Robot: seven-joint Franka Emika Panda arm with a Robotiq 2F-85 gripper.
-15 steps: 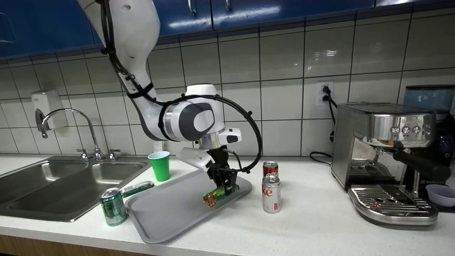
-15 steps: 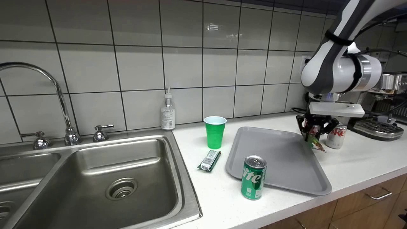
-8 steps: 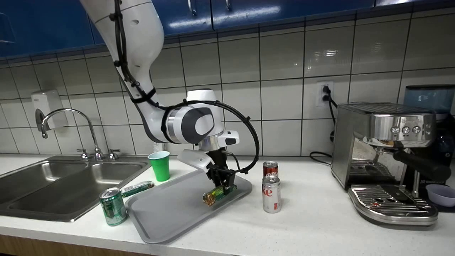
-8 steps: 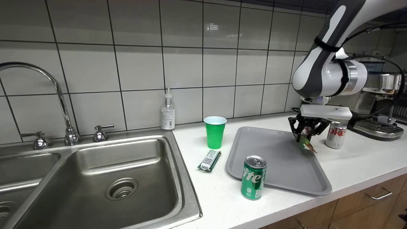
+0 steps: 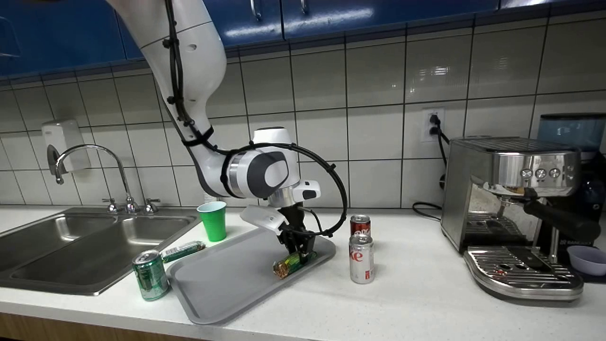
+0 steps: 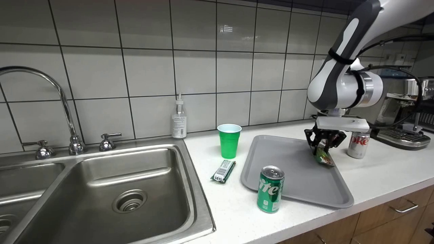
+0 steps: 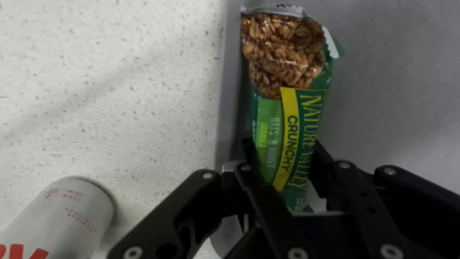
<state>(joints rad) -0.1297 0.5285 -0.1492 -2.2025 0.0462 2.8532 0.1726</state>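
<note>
the gripper [image 7: 284, 153] has its fingers pinched on a nature valley crunchy oats 'n honey bar [image 7: 291, 108], whose ends stick out beyond them. below the fingers lies the gray tray [image 7: 391, 93], and a silver coke can [image 5: 361, 263] stands near them, off the tray.

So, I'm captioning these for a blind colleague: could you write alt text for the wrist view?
A black pincer holds a green-wrapped Nature Valley granola bar along the edge of a gray tray. At the picture's lower left, a silver can with red lettering sits on a speckled white counter.
</note>
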